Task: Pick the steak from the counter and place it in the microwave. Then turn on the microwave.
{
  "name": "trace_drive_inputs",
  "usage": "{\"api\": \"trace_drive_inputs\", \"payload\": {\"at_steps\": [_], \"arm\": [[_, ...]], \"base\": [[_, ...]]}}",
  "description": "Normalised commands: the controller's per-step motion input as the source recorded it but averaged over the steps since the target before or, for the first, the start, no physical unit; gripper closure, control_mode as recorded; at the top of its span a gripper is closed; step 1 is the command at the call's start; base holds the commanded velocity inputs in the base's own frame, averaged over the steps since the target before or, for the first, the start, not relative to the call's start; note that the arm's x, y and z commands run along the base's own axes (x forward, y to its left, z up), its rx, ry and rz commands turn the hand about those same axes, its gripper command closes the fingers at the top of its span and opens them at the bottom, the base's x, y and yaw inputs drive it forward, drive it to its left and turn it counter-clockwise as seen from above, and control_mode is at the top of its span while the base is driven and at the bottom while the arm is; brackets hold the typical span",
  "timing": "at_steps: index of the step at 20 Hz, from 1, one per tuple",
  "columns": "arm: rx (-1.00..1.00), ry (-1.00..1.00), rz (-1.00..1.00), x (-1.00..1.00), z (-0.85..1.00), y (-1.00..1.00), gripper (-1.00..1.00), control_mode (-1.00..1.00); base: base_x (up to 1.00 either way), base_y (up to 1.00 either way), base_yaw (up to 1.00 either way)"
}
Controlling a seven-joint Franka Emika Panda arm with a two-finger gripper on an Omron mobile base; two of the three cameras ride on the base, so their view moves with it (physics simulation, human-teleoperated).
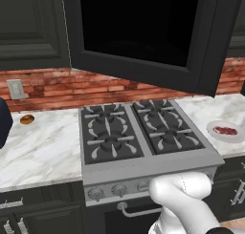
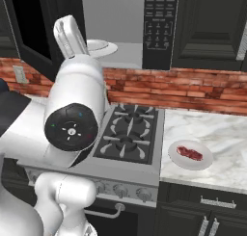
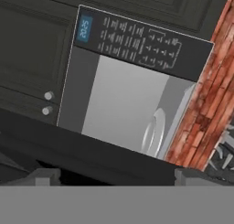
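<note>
While the microwave (image 2: 125,32) hangs above the stove (image 1: 139,132) with its dark door (image 1: 143,32) swung wide open, its pale grey cavity holds a white round plate (image 2: 102,48) with nothing on it, and the keypad (image 2: 160,23) sits on the right of the opening. Below, the marble counter (image 2: 226,153) runs on both sides of the stove. To the right of the burners a small white dish (image 2: 190,155) rests on the counter, and the steak (image 2: 189,152) lies flat in the middle of it. Far left on the counter sits a small orange-brown lump (image 1: 27,119), on its own. The gripper (image 3: 112,176) points at the microwave opening, fingers spread wide and holding nothing.
</note>
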Motion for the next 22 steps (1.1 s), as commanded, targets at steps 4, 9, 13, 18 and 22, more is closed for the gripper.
{"api": "trace_drive_inputs", "payload": {"at_steps": [4,9,13,18,22], "arm": [[-0.03,-0.01,0.09,0.23,-0.07,-0.19,-1.0,-1.0],[-0.05,0.0,0.08,0.26,-0.03,-0.13,-1.0,-1.0],[0.0,0.0,0.08,0.32,-0.13,0.02,-1.0,-1.0],[0.04,0.0,0.05,0.32,-0.16,0.03,-1.0,-1.0],[0.08,0.0,0.01,0.36,-0.09,0.0,-1.0,-1.0]], "base": [[0.0,0.0,0.0],[0.0,0.0,0.0],[0.0,0.0,0.0],[0.0,0.0,0.0],[0.0,0.0,0.0]]}}
